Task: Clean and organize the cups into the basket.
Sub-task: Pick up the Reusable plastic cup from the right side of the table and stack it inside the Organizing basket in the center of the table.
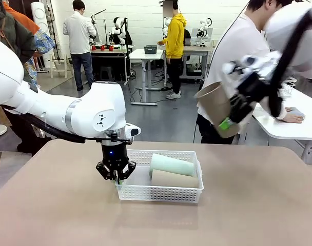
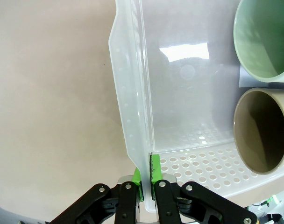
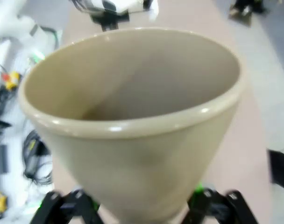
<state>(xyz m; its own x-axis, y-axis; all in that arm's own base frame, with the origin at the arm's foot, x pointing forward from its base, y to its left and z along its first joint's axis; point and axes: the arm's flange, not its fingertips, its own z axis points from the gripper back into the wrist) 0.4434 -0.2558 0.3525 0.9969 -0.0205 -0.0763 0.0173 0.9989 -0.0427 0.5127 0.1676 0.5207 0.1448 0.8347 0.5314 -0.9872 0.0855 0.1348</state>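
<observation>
A white perforated basket sits mid-table with a pale mint green cup and a tan cup lying on their sides in it. My left gripper is shut on the basket's left wall; in the left wrist view its fingers pinch that wall, with the green cup and tan cup mouths at the right. High at the right, my right gripper is shut on another tan cup, tilted in the air. That cup looms close in the right wrist view.
The tan tabletop has free room around the basket. A person in a white shirt stands behind the table at the right, beside a white table. Other people and benches stand far back.
</observation>
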